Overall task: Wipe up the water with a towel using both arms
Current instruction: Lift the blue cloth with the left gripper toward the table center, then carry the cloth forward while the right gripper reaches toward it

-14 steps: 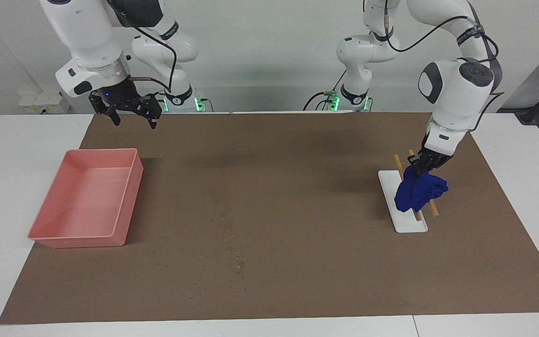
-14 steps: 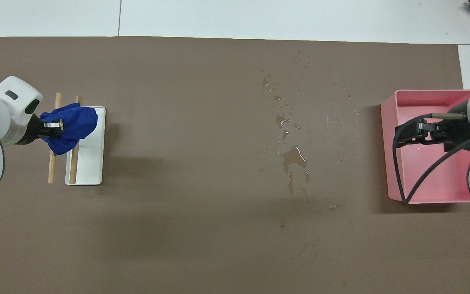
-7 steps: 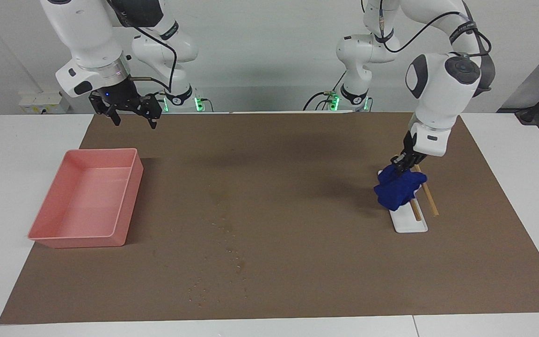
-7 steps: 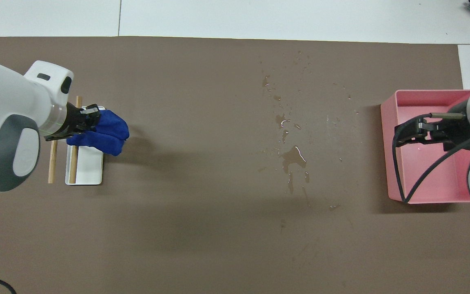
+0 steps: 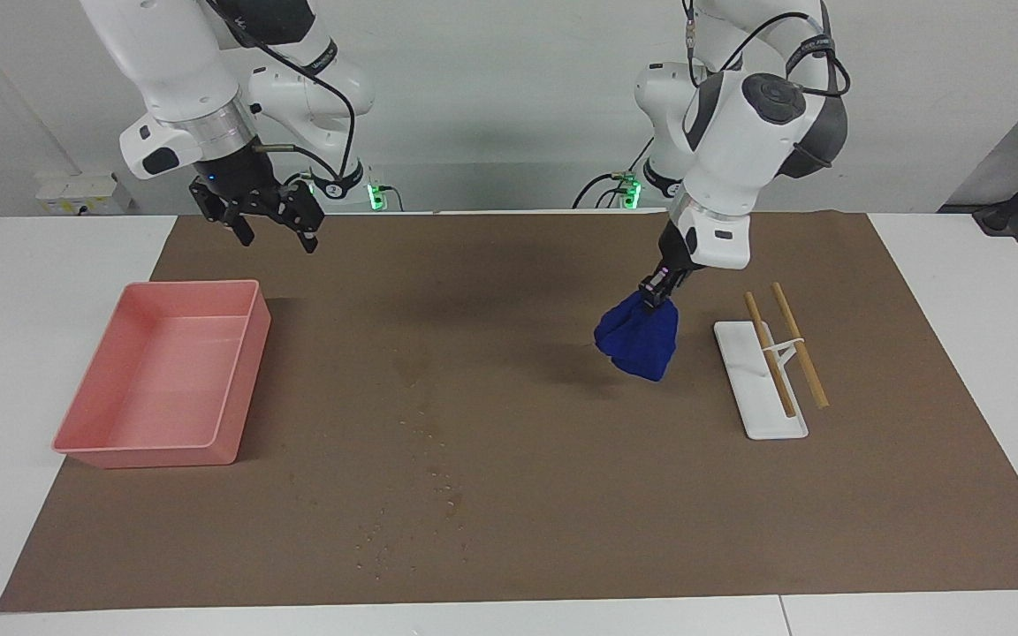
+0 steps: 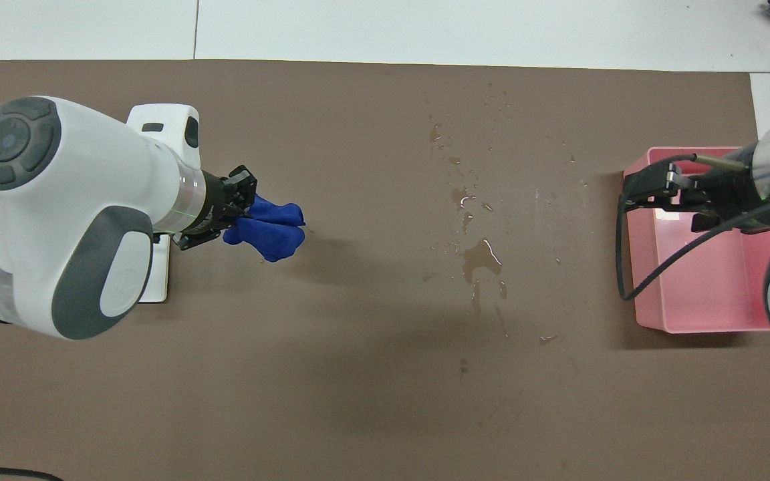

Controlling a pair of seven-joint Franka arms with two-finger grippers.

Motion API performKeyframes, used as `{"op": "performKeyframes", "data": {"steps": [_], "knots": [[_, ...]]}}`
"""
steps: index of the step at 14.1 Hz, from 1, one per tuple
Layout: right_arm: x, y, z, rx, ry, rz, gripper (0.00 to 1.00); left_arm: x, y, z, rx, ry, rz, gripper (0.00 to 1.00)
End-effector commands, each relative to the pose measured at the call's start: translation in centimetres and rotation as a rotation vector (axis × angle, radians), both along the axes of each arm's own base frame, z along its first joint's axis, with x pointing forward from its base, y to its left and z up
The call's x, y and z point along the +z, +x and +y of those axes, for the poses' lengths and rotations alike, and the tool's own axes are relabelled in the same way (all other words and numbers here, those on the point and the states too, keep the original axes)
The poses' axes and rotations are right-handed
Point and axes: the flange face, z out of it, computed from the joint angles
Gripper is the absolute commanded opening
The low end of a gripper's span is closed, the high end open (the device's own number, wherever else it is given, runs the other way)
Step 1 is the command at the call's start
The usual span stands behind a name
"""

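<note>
Facing view: the royal-blue towel (image 5: 640, 342) is seen hanging as a soft, lumpy, bell-shaped bundle, pinched at its top by the closed fingers of the left pincer (image 5: 656, 294), which is held in the air over the bare brown mat (image 5: 562, 265) just beside the white stand (image 5: 761, 389). The stand is a flat, smooth, oblong plate on which two thin wooden sticks (image 5: 783, 349) are carried at a slant, and it lies toward the left arm's end of the worktop (image 5: 23, 265). In the overhead view the towel (image 6: 268, 230) is shown as crumpled folds jutting from the left pincer (image 6: 241, 208). The water (image 6: 478, 254) is spread on the matte mat as one glossy irregular puddle with many small glistening drops around it, near the middle of the mat and well apart from the towel. The right pincer (image 5: 272, 231) is held up high, near the inner side of the pink tray (image 5: 239, 371), with its two black fingers spread apart and nothing between them. The tray is a smooth, rigid, rectangular tub with rounded corners, set toward the right arm's end.
</note>
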Motion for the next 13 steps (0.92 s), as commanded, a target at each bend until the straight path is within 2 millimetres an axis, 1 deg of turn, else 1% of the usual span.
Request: {"op": "performKeyframes", "data": {"steps": [1,2,3,4,5,6,7,8,10,12,13], "knots": [[-0.3,1.4,1.7,-0.165,0.092,-0.007,0.99,2.3,-1.9,-3.7,0.100,-0.042,0.009,0.00],[-0.5,1.6,3.4,-0.221,0.125,0.000,0.99,2.4,-2.6,-5.1,0.121,-0.049,0.014,0.00],[-0.8,2.0,4.7,-0.307,0.173,0.012,0.99,2.6,-3.2,-6.2,0.130,-0.055,0.021,0.00],[-1.0,2.4,5.2,-0.408,0.228,0.029,0.99,2.9,-3.9,-7.2,0.139,-0.077,0.035,0.00],[-0.9,2.9,5.5,-0.496,0.276,0.042,0.99,3.7,-4.1,-7.8,0.162,-0.111,0.045,0.00],[-1.3,3.0,6.8,-0.549,0.302,0.067,0.99,4.8,-4.1,-8.0,0.194,-0.132,0.051,0.00],[-1.7,3.0,8.7,-0.587,0.314,0.088,0.99,5.4,-4.5,-8.6,0.207,-0.141,0.051,0.00],[-1.9,3.2,9.8,-0.650,0.335,0.098,0.99,6.2,-5.2,-9.3,0.224,-0.150,0.050,0.00],[-1.9,3.7,10.6,-0.801,0.441,0.167,0.99,7.1,-5.8,-9.8,0.264,-0.167,0.043,0.00],[-2.8,3.8,11.2,-0.874,0.446,0.231,0.99,7.5,-6.7,-11.2,0.253,-0.175,0.043,0.00],[-3.5,3.8,12.7,-0.913,0.467,0.283,0.99,7.5,-6.8,-11.4,0.260,-0.176,0.046,0.00]]}}
